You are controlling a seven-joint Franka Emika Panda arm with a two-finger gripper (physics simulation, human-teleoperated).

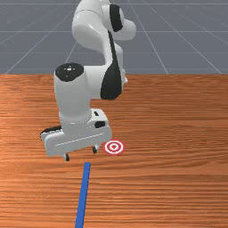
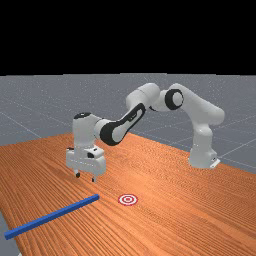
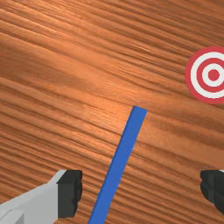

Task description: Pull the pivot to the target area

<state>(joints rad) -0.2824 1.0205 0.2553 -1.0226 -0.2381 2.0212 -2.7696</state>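
Below the gripper (image 1: 81,154) in the front view, the blue bar (image 1: 83,191) is seen aimed lengthwise from the bottom edge toward the spread, empty fingers (image 1: 67,157).

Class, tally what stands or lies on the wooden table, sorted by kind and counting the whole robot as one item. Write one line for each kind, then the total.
Blue bar: 1
Red-and-white target: 1
Robot arm: 1
Total: 3

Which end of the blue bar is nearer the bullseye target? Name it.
The end of the blue bar toward the far view's right; its other end lies much farther from the bullseye target.
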